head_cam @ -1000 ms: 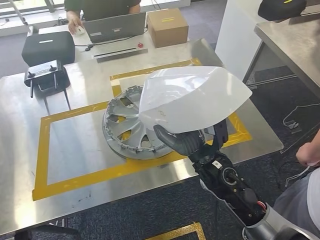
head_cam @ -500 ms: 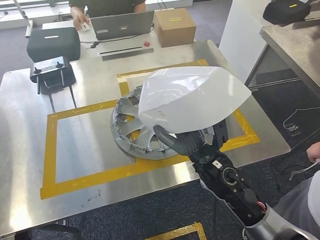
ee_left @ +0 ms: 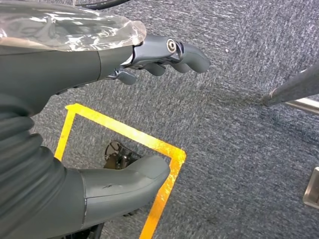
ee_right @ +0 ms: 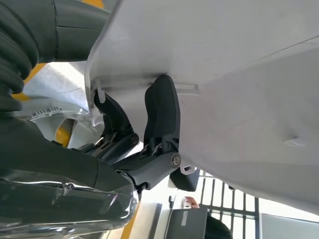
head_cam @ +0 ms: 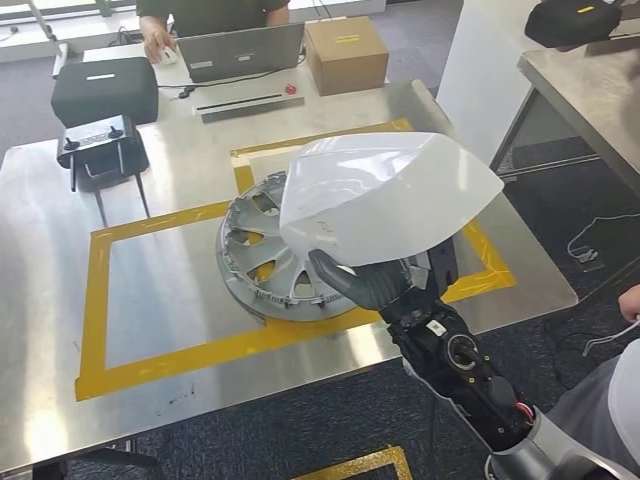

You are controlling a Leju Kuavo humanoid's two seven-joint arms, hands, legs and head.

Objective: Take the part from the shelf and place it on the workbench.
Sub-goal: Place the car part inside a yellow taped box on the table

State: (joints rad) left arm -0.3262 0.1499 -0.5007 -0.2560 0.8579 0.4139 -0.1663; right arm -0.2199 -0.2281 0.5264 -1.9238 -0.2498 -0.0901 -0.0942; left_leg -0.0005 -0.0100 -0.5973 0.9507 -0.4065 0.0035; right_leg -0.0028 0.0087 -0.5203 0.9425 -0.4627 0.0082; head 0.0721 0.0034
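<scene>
The robot's right hand (head_cam: 377,285) held a white part (head_cam: 385,195) at centre frame, above the steel table (head_cam: 45,260), its fingers (ee_right: 161,112) clamped on the part's underside edge. Beneath the part, a silver hubcap (head_cam: 260,250) lay on the table, over the lower edge of a yellow tape rectangle (head_cam: 94,300). The left hand (ee_left: 112,114) hung over grey carpet (ee_left: 233,124), fingers apart and holding nothing. At upper left sat a black case (head_cam: 102,88) and a controller (head_cam: 102,145); a laptop (head_cam: 241,50) and cardboard box (head_cam: 346,52) stood along the top edge.
</scene>
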